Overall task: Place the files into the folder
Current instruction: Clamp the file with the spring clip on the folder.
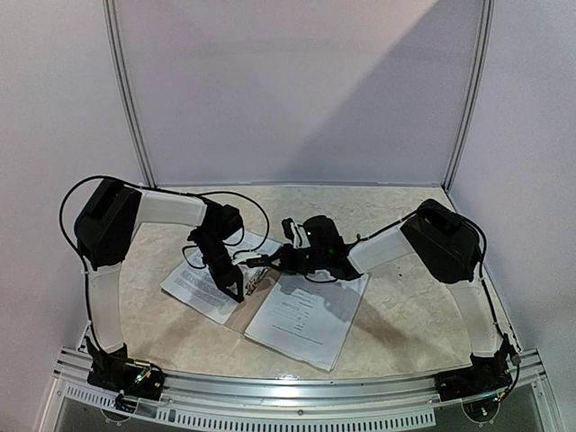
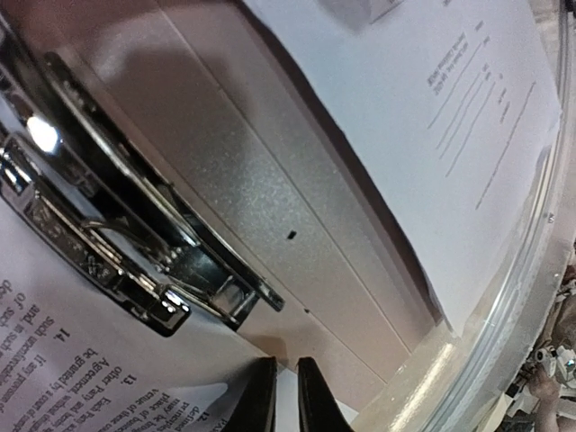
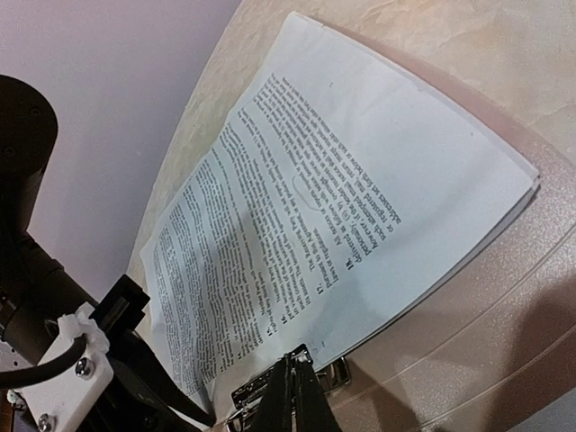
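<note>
We judge clipping files (image 3: 342, 180) into folder (image 2: 270, 207) | right tool (image 3: 294, 396) together at clip (image 2: 135, 261) | left tool (image 2: 286, 378): cannot tell | next: press clip

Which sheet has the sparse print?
The right sheet: only a few short lines, mostly blank. The left sheet is packed with dense numbered paragraphs.
</note>
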`<state>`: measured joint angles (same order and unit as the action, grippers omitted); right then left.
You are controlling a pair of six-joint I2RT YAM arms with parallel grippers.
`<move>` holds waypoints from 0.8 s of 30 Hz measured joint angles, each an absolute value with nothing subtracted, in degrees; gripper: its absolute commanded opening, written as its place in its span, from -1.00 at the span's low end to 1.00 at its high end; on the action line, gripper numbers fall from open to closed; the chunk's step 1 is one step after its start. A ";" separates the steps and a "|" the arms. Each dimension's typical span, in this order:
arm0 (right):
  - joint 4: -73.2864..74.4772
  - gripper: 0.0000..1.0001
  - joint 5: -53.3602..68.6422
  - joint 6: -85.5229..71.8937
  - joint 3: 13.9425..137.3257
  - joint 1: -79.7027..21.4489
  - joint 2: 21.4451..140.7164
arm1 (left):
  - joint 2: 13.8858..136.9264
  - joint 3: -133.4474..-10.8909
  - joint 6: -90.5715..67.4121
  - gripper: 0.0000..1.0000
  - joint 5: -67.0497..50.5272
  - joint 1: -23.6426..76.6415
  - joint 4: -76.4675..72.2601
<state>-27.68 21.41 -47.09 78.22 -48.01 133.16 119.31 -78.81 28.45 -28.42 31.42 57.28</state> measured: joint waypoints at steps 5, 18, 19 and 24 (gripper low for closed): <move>-25.78 -0.99 20.84 -46.46 81.32 -48.71 134.58 | 119.92 -78.96 28.47 -0.76 -29.93 31.42 57.95; -26.20 -0.96 16.58 -47.70 83.66 -50.35 137.34 | 121.21 -79.64 28.91 -0.54 -33.74 30.46 60.03; -26.20 -0.96 16.60 -47.62 83.66 -50.35 137.34 | 121.36 -79.94 29.08 -0.50 -34.13 30.41 60.58; -26.44 -0.98 17.28 -46.96 83.64 -50.35 137.36 | 122.37 -84.03 30.26 -0.44 -37.28 29.28 63.86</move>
